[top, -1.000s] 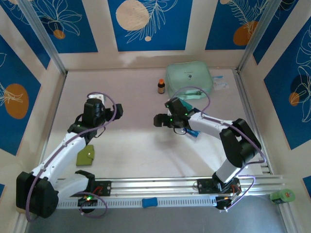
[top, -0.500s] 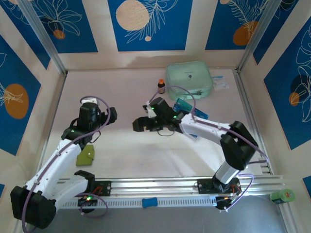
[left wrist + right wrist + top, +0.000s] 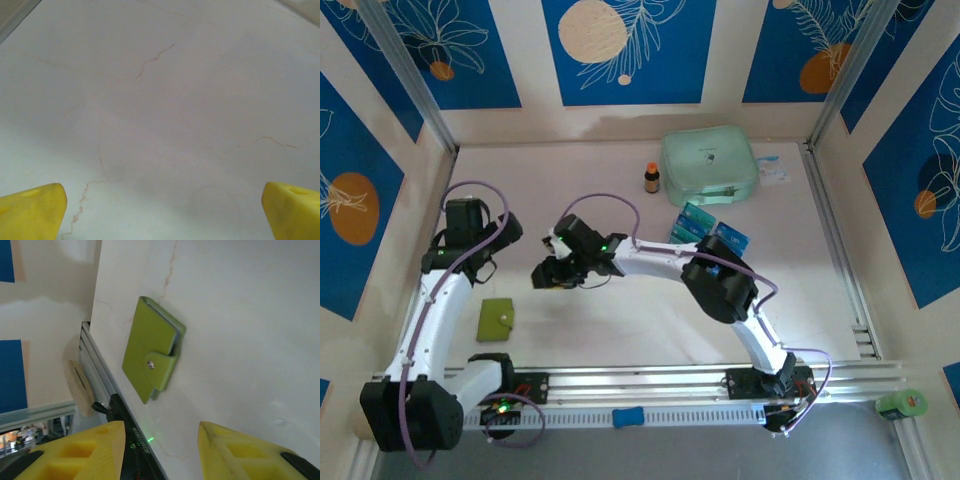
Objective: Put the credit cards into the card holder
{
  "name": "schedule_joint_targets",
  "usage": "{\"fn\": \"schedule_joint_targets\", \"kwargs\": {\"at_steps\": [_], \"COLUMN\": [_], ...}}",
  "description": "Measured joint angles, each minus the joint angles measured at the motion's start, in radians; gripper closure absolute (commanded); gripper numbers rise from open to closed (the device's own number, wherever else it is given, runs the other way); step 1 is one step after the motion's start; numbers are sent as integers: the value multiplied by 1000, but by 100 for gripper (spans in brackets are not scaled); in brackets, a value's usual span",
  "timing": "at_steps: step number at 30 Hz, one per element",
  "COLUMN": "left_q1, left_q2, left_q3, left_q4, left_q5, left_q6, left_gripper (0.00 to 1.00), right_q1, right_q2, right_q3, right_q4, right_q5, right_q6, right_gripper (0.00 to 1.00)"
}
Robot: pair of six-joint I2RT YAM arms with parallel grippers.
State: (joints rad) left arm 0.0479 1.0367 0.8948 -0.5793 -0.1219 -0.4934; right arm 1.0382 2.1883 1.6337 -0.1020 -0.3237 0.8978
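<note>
- since a second ago your right arm has swung from the middle of the pale marbled desk (image 3: pixel 620 330) across toward its left side, stretched out long and low.
- with that arm still over their near part, the flat teal-blue rectangular credit cards (image 3: pixel 706 226) lie right of the desk's middle, a small overlapping cluster just in front of the large mint-green zip case (image 3: pixel 708 165) at the far edge.
- your left arm has pulled back toward the desk's left edge.
- the small olive-green folding card holder (image 3: pixel 152 355) has not moved: it lies flat and closed near the near left corner, close to the metal rail (image 3: pixel 97 367) along the near edge, with its tab and pale snap button (image 3: pixel 150 365) facing up.
- the small brown bottle with an orange cap (image 3: pixel 652 178) stands where it did, just left of the zip case.
- your right gripper (image 3: pixel 160 432) hangs beside the card holder, apart from it; its yellow fingers (image 3: pixel 95 450) stand partly apart with nothing between them, narrower than a second ago.
- your left gripper (image 3: pixel 162 210) is spread wide over bare desk, holding and touching nothing.
</note>
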Motion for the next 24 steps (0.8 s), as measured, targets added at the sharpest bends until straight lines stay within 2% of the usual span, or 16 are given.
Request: {"fn": "schedule_joint_targets", "kwargs": {"at_steps": [8, 15, 24], "left_q1": [137, 158, 166], "left_q2": [10, 27, 26], "left_q3": [-59, -62, -62], "left_q4": [2, 11, 14], "left_q5": [122, 175, 180], "left_q6": [-48, -48, -24], "left_gripper": [0, 0, 0], "right_q1": [71, 95, 84], "right_q2": [119, 200, 316], "right_q3": [164, 292, 473], "right_q4": [-34, -117, -225], "right_q5": [-48, -46, -30], "right_q6": [39, 35, 26], "right_gripper": [60, 60, 60]}}
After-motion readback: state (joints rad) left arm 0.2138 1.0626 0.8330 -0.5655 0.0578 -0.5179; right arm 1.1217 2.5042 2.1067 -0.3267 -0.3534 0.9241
